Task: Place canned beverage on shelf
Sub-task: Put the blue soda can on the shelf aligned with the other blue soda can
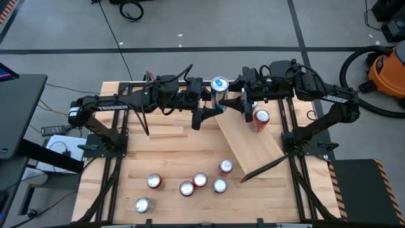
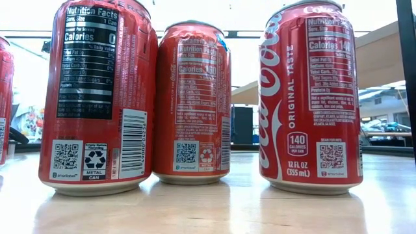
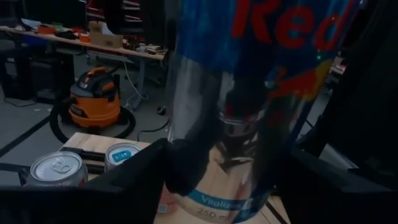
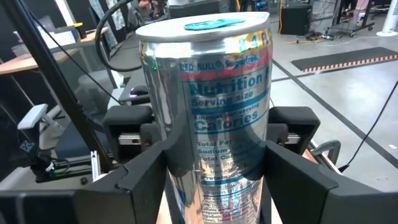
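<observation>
A silver and blue canned beverage (image 1: 219, 85) stands upright in the air above the table's far middle, between both grippers. My right gripper (image 1: 235, 95) comes at it from the right and is shut on it (image 4: 214, 93). My left gripper (image 1: 206, 96) comes from the left, its fingers closed against the same can (image 3: 249, 93). The shelf (image 1: 250, 142), a light wooden plank with a black rail (image 1: 262, 168) at its near end, lies slanted raised above the tabletop. A red can (image 1: 261, 118) stands at its far end. My left gripper has the can's lower wall (image 3: 205, 174) between its two fingers (image 3: 180, 168), one on each side. It comes in level from the table's left. The can stands upright, clear of the table. My right gripper pinches the can's side wall (image 4: 180, 162) between its two fingers (image 4: 146, 171), about mid-height and below. It comes in nearly level from the table's right. The can is upright with its top up, lifted clear of shelf and table.
Several red cans stand on the near part of the table (image 1: 186, 188), three of them close in the low view (image 2: 192, 104). An orange shop vacuum (image 1: 387, 73) stands on the floor at the far right. Black frame rails (image 1: 104, 183) run along both table sides.
</observation>
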